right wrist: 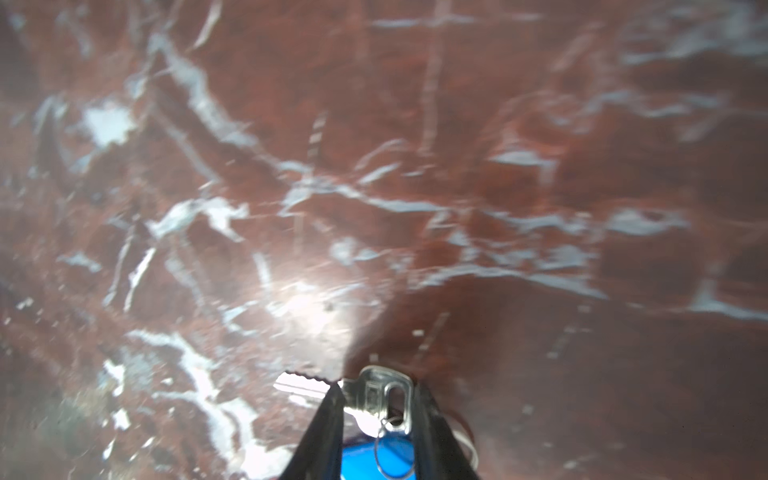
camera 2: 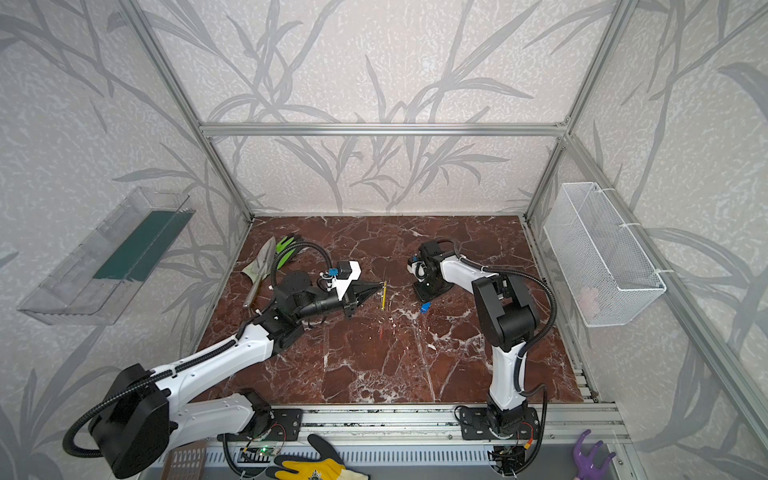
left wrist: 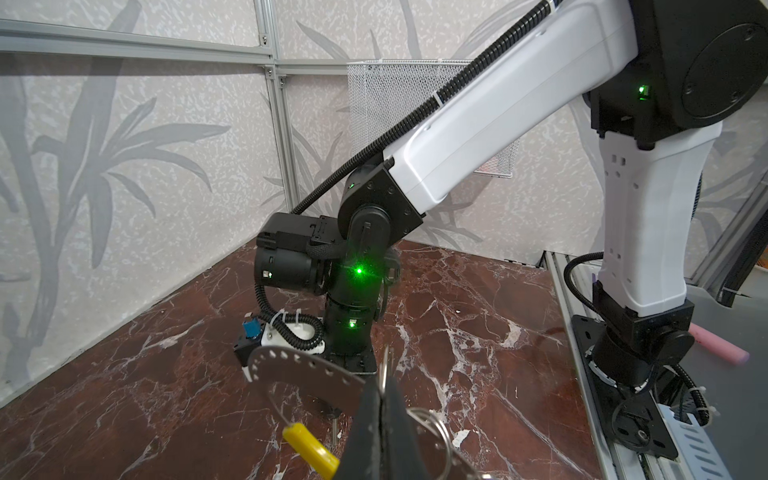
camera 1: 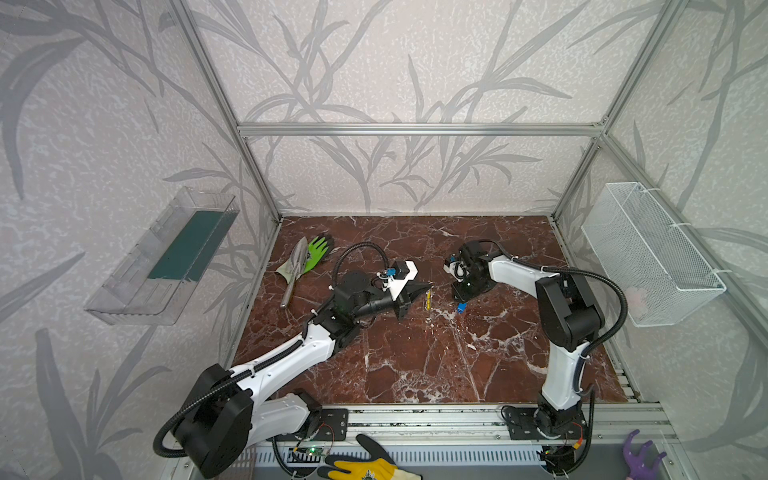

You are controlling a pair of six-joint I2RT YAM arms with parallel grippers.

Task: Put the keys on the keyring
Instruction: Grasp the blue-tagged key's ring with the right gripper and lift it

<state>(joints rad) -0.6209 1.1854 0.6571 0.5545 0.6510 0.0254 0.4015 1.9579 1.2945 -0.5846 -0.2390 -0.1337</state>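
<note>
pinching tight, the left end effector (left wrist: pixel 379 399) has its jaws fully closed on the keyring (left wrist: pixel 299 365), and only the left wrist view gives the detail. there's the grey dotted band curving away from the fingers, the yellow arc (left wrist: pixel 311 451) low beside them, and a couple of small wire rings (left wrist: pixel 432 424) right at the pinch. in both top views that hoop shrinks to a thin yellow sliver (camera 1: pixel 428 299) at the tip, near the middle of the surface (camera 1: pixel 415 365).

over to the right end effector (right wrist: pixel 378 415), down low at the surface. the right wrist view is blurred, but it shows the jaws set narrow, a finger against each side of the silvery head of the blue-tagged key (right wrist: pixel 380 392). the blue tag (right wrist: pixel 370 457) sits just behind, between the fingers. in a top view only that tag (camera 2: pixel 424 308) shows, just beside the end effector and near the keyring. the key itself is too small to make out there.
</note>
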